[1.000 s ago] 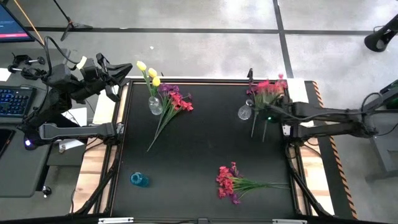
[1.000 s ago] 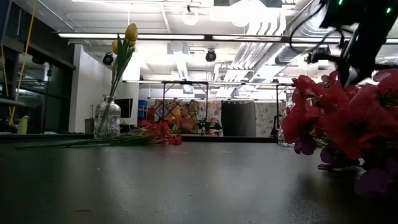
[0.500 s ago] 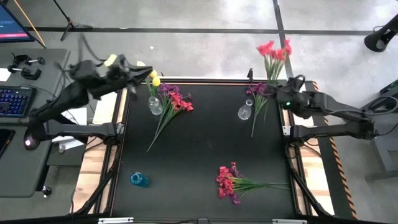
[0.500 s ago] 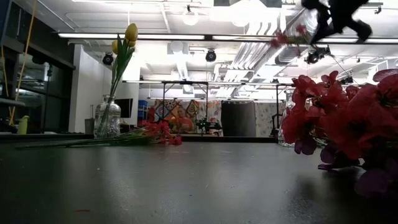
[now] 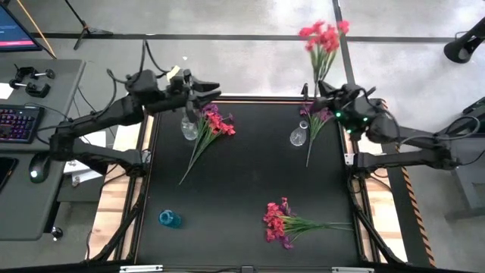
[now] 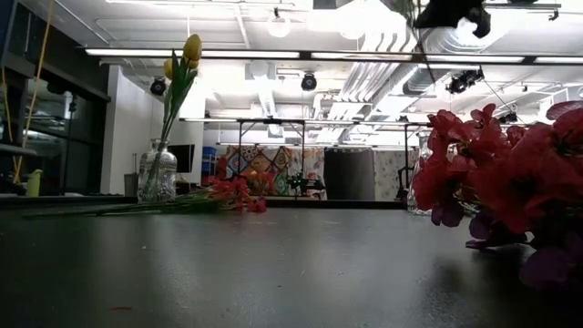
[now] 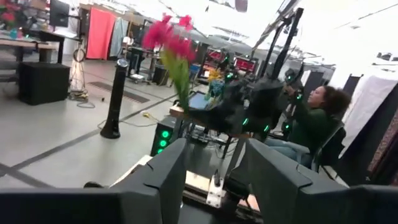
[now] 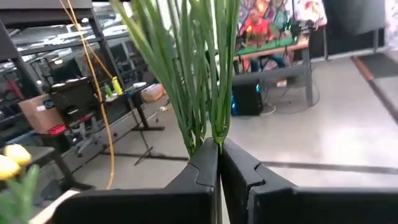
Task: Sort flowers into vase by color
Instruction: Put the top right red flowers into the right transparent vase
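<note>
My right gripper (image 5: 321,100) is shut on a bunch of red-pink flowers (image 5: 322,36), held upright high above the table's far right corner. A clear vase (image 5: 298,137) stands just left of it. Beside that vase lies a purple flower on a long stem (image 5: 311,144). My left gripper (image 5: 210,89) hovers open over the glass vase (image 6: 158,173) that holds the yellow flowers (image 6: 189,47); from above the arm hides their blooms. Loose pink and purple flowers (image 5: 214,123) lie against that vase. Another bunch (image 5: 282,222) lies near the front edge. My right gripper pinches the bunch's green stems (image 8: 210,132) between its two shut fingers. The stems rise out of the fingertips (image 8: 205,158) and the blooms stand above them. The bunch is lifted clear of the table.
A small blue vase (image 5: 170,219) lies near the front left corner. A person (image 7: 314,121) sits beyond the table's right side. Keyboard and mouse (image 5: 17,123) sit on a desk to the left. The table's middle (image 5: 250,171) is bare black surface.
My right gripper has risen from beside the clear vase and carried the red-pink bunch up, tipping it from lying on the table to upright, blooms past the far edge. My left gripper has swung from off the table's left side rightward to above the yellow flowers' vase.
</note>
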